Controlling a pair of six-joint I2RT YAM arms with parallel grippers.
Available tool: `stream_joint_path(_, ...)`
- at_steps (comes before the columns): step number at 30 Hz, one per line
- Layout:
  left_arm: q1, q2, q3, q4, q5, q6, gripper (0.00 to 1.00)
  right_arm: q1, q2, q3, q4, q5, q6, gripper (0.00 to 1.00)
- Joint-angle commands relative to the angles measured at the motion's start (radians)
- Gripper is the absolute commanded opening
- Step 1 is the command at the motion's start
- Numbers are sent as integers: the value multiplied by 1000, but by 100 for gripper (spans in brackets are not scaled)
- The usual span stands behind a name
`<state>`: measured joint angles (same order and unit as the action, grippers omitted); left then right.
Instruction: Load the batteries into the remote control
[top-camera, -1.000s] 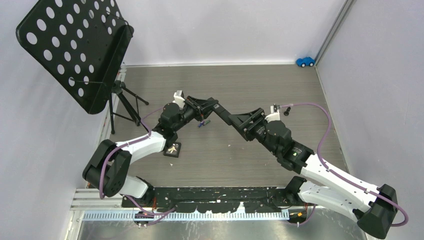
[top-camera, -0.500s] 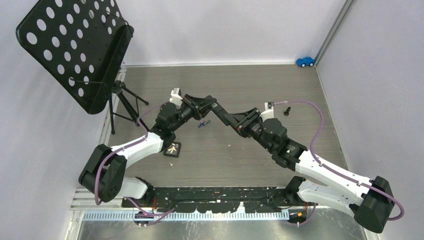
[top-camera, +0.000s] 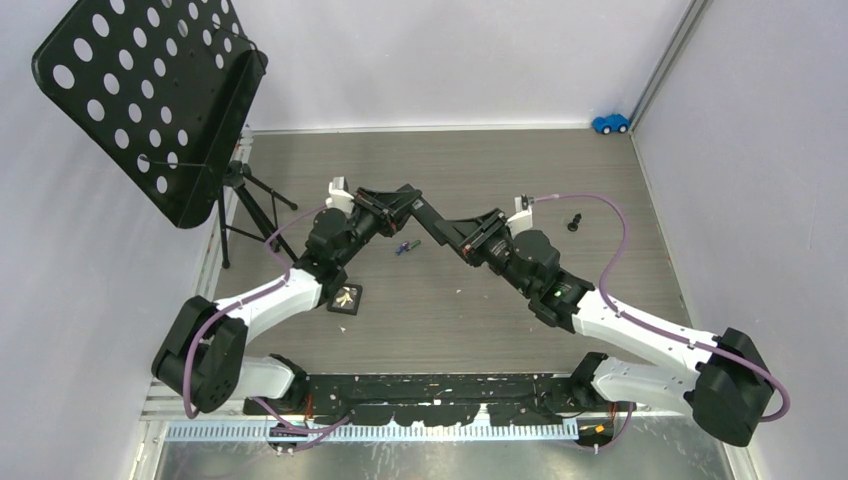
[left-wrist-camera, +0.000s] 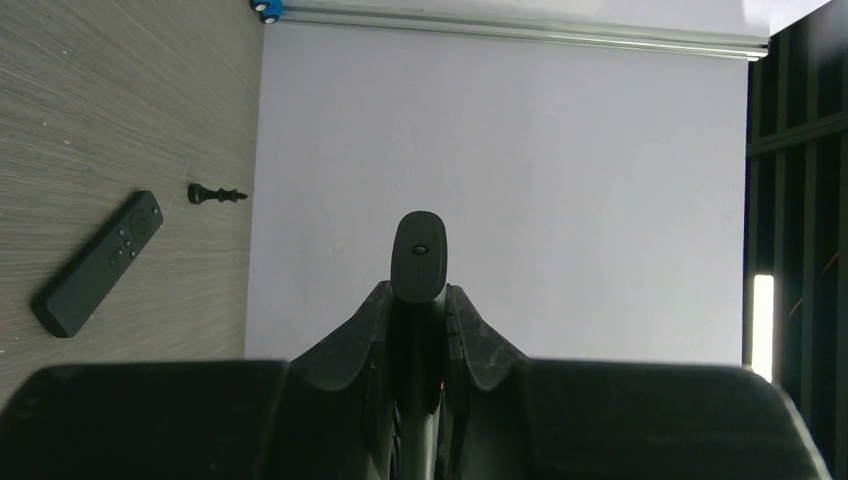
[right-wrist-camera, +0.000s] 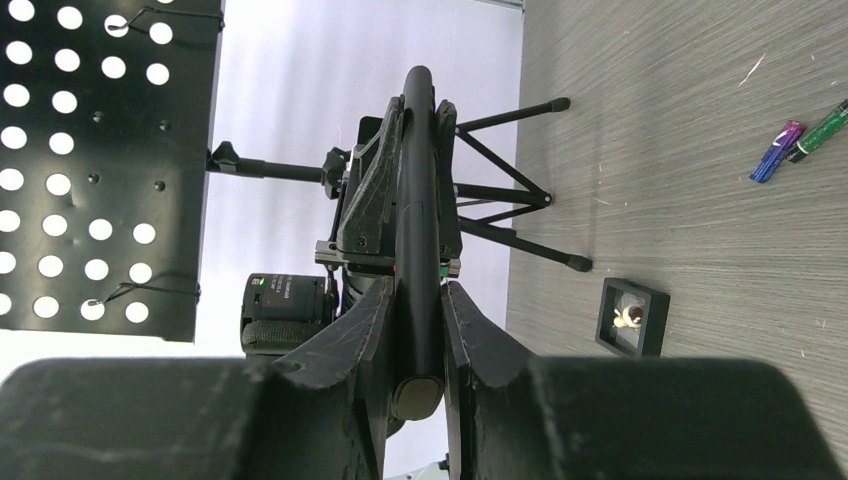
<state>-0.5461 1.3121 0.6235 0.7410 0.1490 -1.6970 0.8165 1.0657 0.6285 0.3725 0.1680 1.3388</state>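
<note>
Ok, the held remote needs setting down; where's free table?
Bare: the far table strip along the back wall up to the toy car, and the near middle between the framed box and right arm. Crowded: batteries near the held remote.

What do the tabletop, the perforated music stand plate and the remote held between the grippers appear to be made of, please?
Tabletop: likely matte wood-grain laminate, grey-brown with fine parallel streaks.
Music stand plate: probably black-painted sheet metal, thin and punched with round holes.
Remote: seemingly black plastic, smooth, with a soft sheen along its rounded edge.
</note>
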Motion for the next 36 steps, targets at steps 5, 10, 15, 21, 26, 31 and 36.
stream_joint_path(5, -49, -58, 19, 129, 316, 114, 0, -87, -3, 13, -4, -185, -81, 26)
stream_joint_path(10, 19, -66, -2, 76, 433, 216, 0, -133, -38, 22, -100, -376, -190, 48)
stream_joint_path(15, 50, -77, 13, 42, 551, 333, 0, -143, -69, 28, -88, -502, -276, 70)
stream_joint_path(21, 58, -86, 58, -2, 663, 404, 0, -143, -67, 76, -98, -695, -384, 74)
stream_joint_path(26, 60, -83, 91, -6, 683, 413, 0, -143, -38, 108, -151, -786, -450, 73)
stream_joint_path(31, 60, -76, 99, 21, 687, 396, 0, -142, 0, 117, -109, -819, -442, 63)
stream_joint_path(36, 60, -71, 91, 79, 676, 365, 0, -132, 46, 130, -48, -846, -421, 55)
